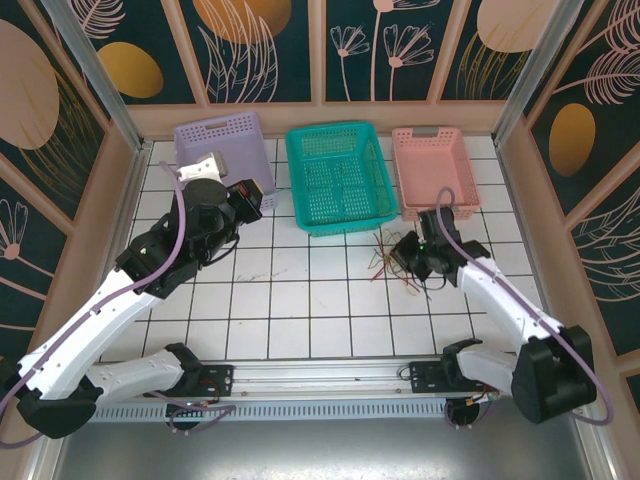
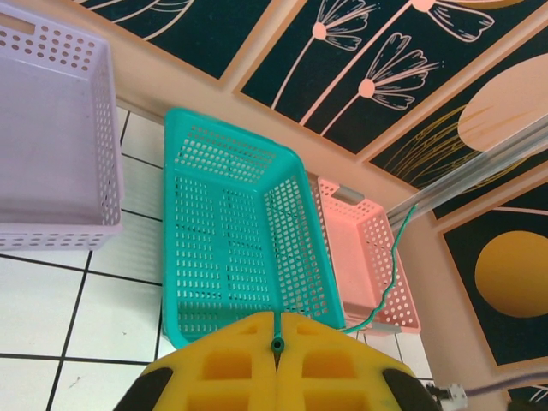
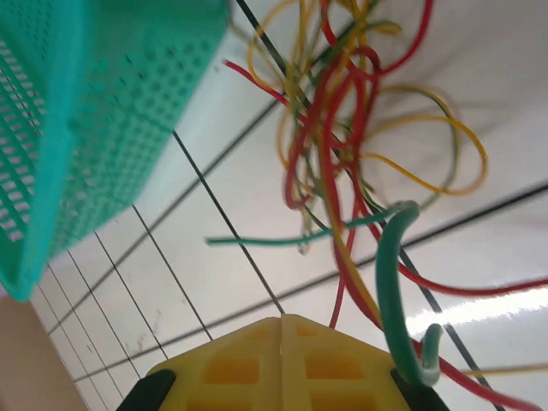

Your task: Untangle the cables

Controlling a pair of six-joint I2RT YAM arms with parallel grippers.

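The cables (image 1: 385,258) lie in a tangle on the white tiles, just in front of the teal basket (image 1: 340,178). Seen close from the right wrist, the tangle (image 3: 342,128) is red, yellow and green loops. My right gripper (image 3: 281,322) is shut right at this tangle. Red and yellow strands run down behind its fingers, a thick green cable (image 3: 390,291) curls past its right side, and nothing shows in the seam. My left gripper (image 2: 278,330) is shut on the end of a single green cable (image 2: 390,257), which trails up to the right over the pink basket (image 2: 364,248). From above, the left gripper (image 1: 255,195) hangs beside the lilac basket (image 1: 222,140).
Three baskets stand in a row at the back: lilac, teal and pink (image 1: 435,165). Wooden walls close off the back and both sides. Open tiles (image 1: 300,300) stretch in front of the baskets, between the two arms.
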